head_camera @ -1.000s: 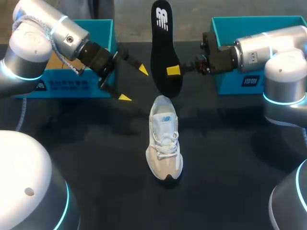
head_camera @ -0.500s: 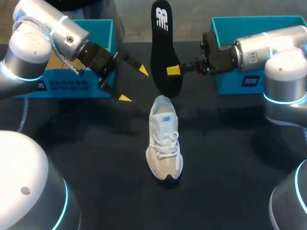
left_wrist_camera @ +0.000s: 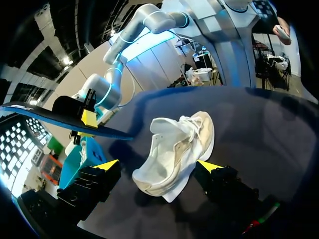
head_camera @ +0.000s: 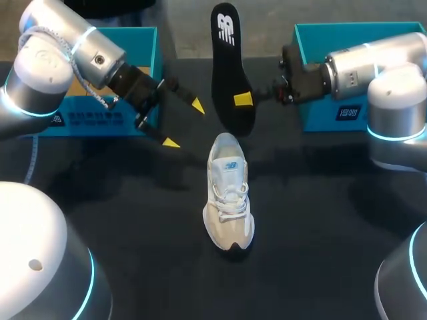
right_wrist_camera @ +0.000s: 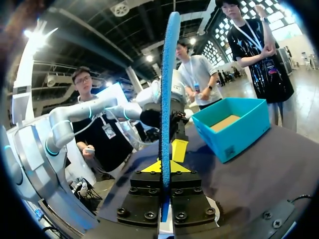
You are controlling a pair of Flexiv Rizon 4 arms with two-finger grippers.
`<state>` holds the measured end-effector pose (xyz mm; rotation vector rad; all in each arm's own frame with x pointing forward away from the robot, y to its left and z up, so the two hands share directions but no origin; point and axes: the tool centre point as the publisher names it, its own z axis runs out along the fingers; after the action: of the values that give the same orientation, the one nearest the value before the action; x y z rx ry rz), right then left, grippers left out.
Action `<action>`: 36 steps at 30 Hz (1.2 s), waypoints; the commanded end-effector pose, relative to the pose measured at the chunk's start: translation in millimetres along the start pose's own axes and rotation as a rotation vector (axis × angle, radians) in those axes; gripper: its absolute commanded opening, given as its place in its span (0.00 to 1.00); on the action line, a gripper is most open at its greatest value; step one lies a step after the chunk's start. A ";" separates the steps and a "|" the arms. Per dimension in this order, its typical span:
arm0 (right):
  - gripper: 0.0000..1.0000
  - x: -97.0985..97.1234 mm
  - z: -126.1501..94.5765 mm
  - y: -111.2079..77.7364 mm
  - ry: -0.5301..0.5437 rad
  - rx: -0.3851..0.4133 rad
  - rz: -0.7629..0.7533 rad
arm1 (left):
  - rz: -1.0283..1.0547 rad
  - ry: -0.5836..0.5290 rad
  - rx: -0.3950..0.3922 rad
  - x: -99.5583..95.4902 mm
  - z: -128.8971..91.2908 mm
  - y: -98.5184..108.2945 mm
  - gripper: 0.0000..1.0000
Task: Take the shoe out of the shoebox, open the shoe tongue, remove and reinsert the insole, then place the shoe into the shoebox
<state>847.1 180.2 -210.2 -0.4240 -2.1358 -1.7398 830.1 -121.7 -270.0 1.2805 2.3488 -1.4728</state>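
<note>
White shoe (left_wrist_camera: 174,147) ahead of spread hand (left_wrist_camera: 158,165)

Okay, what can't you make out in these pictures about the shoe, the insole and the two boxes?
- Shoe interior: in the head view, tongue and laces cover it; the left wrist view sees only part of it.
- Insole faces: the right wrist view sees it edge-on.
- Right shoebox contents: in the head view, the right arm covers it and the edge cuts it off.
- Left shoebox contents: in the head view, the left arm hides most.

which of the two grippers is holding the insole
The right gripper, coming in from the right side: it is shut on the black insole, held on edge off the table. The left gripper is open, holding nothing.
</note>
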 end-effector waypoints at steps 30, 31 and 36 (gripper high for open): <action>0.00 -21.2 28.5 -38.0 -0.018 -0.048 0.028 | -0.080 -0.035 -0.028 29.5 -9.4 20.4 1.00; 0.00 -22.1 29.2 -39.9 -0.017 -0.048 0.028 | -0.081 -0.034 -0.029 30.1 -9.6 20.1 1.00; 0.00 -28.6 30.4 -54.1 -0.021 -0.053 0.060 | -0.085 -0.035 -0.034 31.9 -11.1 19.5 1.00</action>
<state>845.2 195.8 -267.6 -0.5163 -2.0804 -1.7672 829.6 -91.7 -293.9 1.1558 2.4229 -1.4673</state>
